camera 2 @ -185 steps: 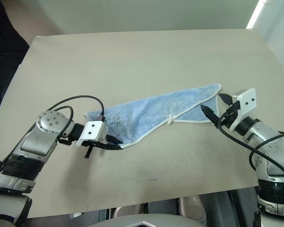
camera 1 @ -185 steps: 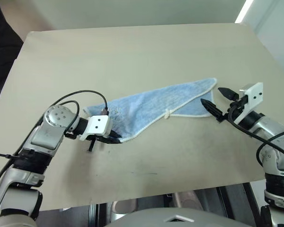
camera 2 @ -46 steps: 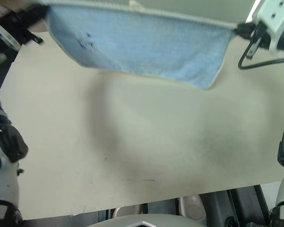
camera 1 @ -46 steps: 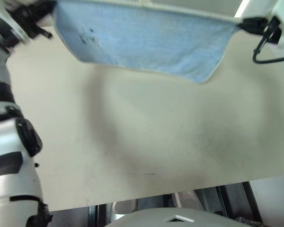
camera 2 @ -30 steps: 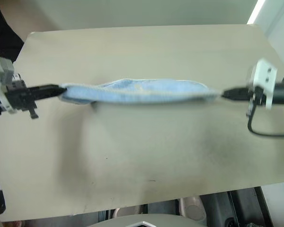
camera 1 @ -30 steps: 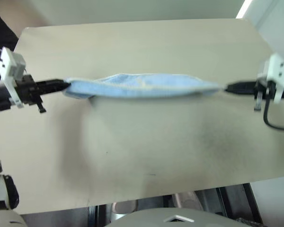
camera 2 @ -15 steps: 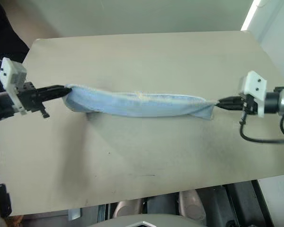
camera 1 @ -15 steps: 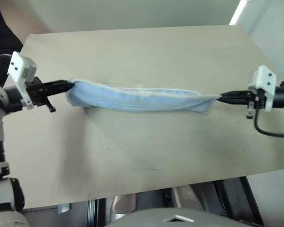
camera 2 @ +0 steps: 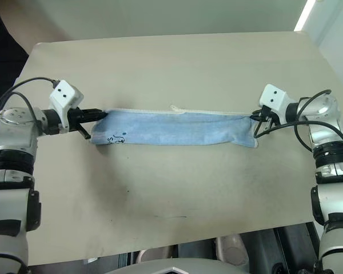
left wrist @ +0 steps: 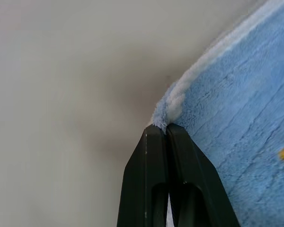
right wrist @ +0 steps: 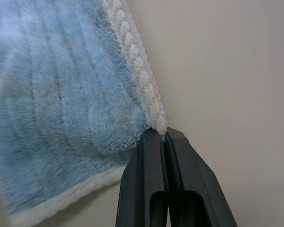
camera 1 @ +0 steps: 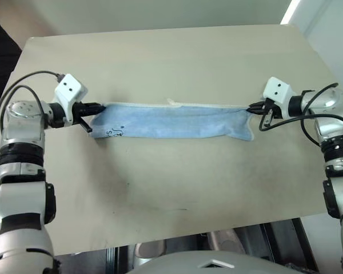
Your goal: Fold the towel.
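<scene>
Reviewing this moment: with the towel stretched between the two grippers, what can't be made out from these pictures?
- How many layers the towel has: head views show a narrow band, its underside hidden.
- The dark motif near the left gripper: too small to read.
- How much cloth the right gripper pinches: the closed fingers cover the corner.
- Whether the band's middle rests on the table.

I can read no words, numbers, brand names or signs anywhere here. The nearest thing to a mark is the small dark embroidered motif [camera 2: 118,136] on the towel [camera 2: 177,129], close to the end my left fingers [left wrist: 156,142] pinch, and it is too small to make out as letters. A tiny yellow speck shows on the terry in my left wrist view, also unreadable.
</scene>
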`<move>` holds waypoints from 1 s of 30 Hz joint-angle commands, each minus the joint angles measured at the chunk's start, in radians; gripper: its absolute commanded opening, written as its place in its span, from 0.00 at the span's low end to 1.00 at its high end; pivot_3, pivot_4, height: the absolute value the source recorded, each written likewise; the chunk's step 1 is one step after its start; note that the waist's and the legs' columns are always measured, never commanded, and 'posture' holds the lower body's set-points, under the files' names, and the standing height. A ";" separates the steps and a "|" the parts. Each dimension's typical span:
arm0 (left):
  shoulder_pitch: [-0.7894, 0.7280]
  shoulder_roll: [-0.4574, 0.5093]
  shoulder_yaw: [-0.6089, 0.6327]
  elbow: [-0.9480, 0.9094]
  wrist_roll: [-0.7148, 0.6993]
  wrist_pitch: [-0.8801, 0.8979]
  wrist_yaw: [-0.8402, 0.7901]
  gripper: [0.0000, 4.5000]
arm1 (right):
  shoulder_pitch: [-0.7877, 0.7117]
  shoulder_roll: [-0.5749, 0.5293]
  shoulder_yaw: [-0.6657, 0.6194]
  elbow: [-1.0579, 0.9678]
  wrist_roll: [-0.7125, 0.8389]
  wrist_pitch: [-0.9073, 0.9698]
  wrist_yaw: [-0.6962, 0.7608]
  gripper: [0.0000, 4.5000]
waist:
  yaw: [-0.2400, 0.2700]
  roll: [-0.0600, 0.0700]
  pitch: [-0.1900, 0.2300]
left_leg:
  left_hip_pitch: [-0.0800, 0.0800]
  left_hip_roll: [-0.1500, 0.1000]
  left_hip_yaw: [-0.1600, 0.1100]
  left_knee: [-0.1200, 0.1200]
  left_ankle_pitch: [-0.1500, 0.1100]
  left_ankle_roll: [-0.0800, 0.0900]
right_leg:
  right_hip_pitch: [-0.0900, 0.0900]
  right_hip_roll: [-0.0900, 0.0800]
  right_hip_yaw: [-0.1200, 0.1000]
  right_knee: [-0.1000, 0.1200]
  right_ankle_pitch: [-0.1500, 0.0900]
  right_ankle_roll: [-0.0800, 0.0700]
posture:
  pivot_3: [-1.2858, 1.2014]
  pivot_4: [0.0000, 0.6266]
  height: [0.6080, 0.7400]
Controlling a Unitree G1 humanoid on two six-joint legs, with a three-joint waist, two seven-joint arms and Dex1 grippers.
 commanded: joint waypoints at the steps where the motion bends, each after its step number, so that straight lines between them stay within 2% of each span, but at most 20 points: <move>1: -0.034 0.006 0.004 0.042 0.024 -0.041 0.008 0.00 | -0.045 0.000 -0.002 0.068 -0.035 -0.062 -0.023 0.01 | 0.000 0.000 0.000 | -0.001 0.000 0.000 0.000 0.000 0.000 | -0.001 0.000 0.000 0.000 0.000 0.000 | 0.52 0.24 1.00; 3: -0.036 0.002 0.002 0.057 0.030 -0.050 0.003 0.00 | -0.061 0.010 -0.008 0.094 -0.039 -0.077 -0.020 0.01 | 0.002 0.000 0.000 | -0.003 0.000 0.000 0.000 0.000 0.000 | -0.003 0.000 0.000 0.000 0.000 0.000 | 0.52 0.24 1.00; 4: -0.036 0.001 0.002 0.061 0.031 -0.053 0.002 0.05 | -0.069 0.015 -0.012 0.106 -0.039 -0.087 -0.022 0.00 | 0.002 0.000 0.000 | -0.003 0.000 0.000 0.000 0.000 0.000 | -0.003 0.000 0.000 0.000 0.000 0.000 | 0.52 0.24 1.00; 7: -0.038 -0.004 0.013 0.075 0.029 -0.050 0.009 0.24 | -0.093 0.028 -0.025 0.139 -0.038 -0.096 -0.033 0.16 | 0.001 0.000 0.000 | -0.003 0.000 0.000 0.000 0.000 0.000 | -0.003 0.000 0.000 0.001 0.000 0.000 | 0.52 0.24 1.00; 14: -0.047 0.003 0.037 0.103 0.039 -0.095 0.101 0.80 | -0.116 0.014 -0.050 0.143 -0.042 -0.138 -0.074 0.70 | 0.002 0.000 0.000 | -0.003 0.000 0.000 0.000 0.000 0.000 | -0.003 -0.001 0.000 0.001 0.000 0.000 | 0.52 0.24 1.00; 16: -0.062 -0.002 0.081 0.091 0.000 -0.096 0.132 0.95 | -0.100 -0.014 -0.074 0.093 -0.024 -0.150 -0.076 0.85 | 0.003 0.000 0.000 | -0.003 0.000 0.000 0.000 0.000 0.000 | -0.003 -0.001 0.000 0.001 0.000 0.000 | 0.52 0.24 1.00; 22: -0.064 0.006 0.193 0.012 -0.068 -0.089 0.223 0.95 | 0.054 -0.093 -0.201 -0.227 0.138 0.062 0.014 0.85 | 0.012 0.000 0.000 | -0.006 0.000 0.001 0.000 0.000 0.000 | -0.003 -0.001 -0.002 0.001 0.000 0.000 | 0.52 0.24 1.00; 26: 0.053 0.015 0.266 -0.249 -0.234 0.073 0.051 0.95 | 0.309 -0.133 -0.309 -0.643 0.369 0.459 0.053 0.85 | 0.010 0.000 0.000 | -0.006 0.000 0.002 0.001 0.001 -0.002 | -0.003 0.000 -0.002 0.000 -0.001 0.000 | 0.52 0.24 1.00; 28: 0.098 0.020 0.273 -0.336 -0.268 0.119 0.020 0.95 | 0.367 -0.132 -0.337 -0.748 0.427 0.578 0.025 0.85 | 0.007 0.000 0.000 | -0.005 0.000 0.003 0.001 0.002 -0.005 | -0.002 0.000 -0.002 0.001 -0.002 0.000 | 0.52 0.24 1.00; 30: 0.150 0.035 0.241 -0.400 -0.253 0.129 -0.020 0.95 | 0.424 -0.076 -0.402 -0.841 0.534 0.784 -0.075 0.85 | 0.001 0.000 0.000 | -0.005 0.000 0.004 0.002 0.004 -0.008 | -0.002 0.001 0.000 0.001 -0.002 0.001 | 0.52 0.24 1.00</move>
